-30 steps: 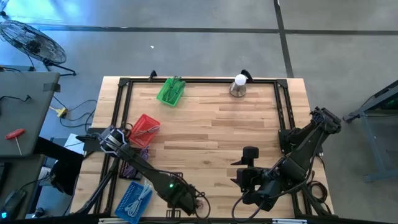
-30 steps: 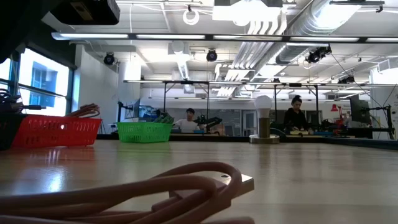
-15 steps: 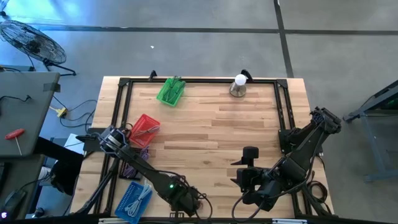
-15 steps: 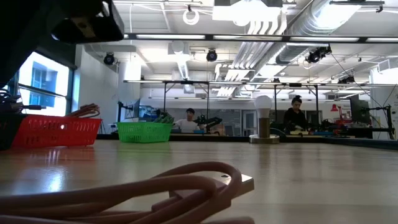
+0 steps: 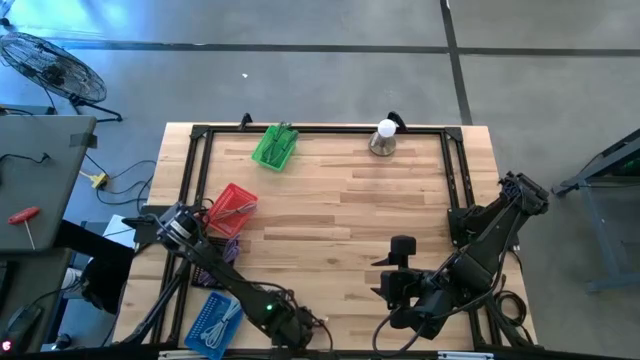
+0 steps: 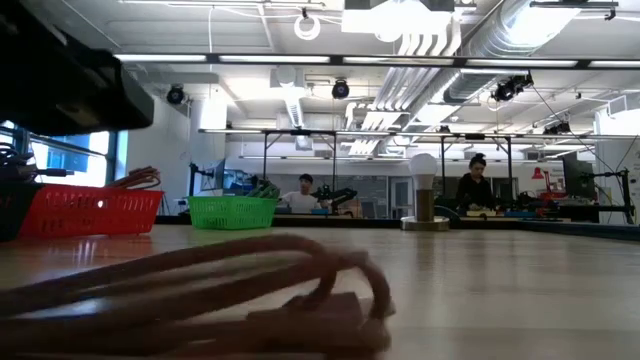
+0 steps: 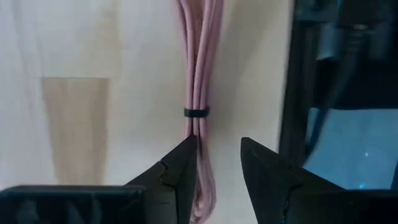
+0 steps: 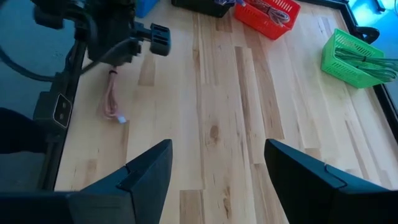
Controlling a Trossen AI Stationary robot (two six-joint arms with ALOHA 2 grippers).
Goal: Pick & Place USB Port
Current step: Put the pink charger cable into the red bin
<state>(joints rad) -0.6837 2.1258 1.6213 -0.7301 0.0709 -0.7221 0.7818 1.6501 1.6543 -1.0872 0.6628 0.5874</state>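
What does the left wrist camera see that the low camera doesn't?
Only the left wrist view shows the left end effector, its dark fingers open around the bundled pink USB cable, and the small black tie cinching that bundle. Only the low view shows the red mesh basket, the green mesh basket, the white light bulb on its base and people seated in the room behind. Both show the pink cable lying on the light wooden table.
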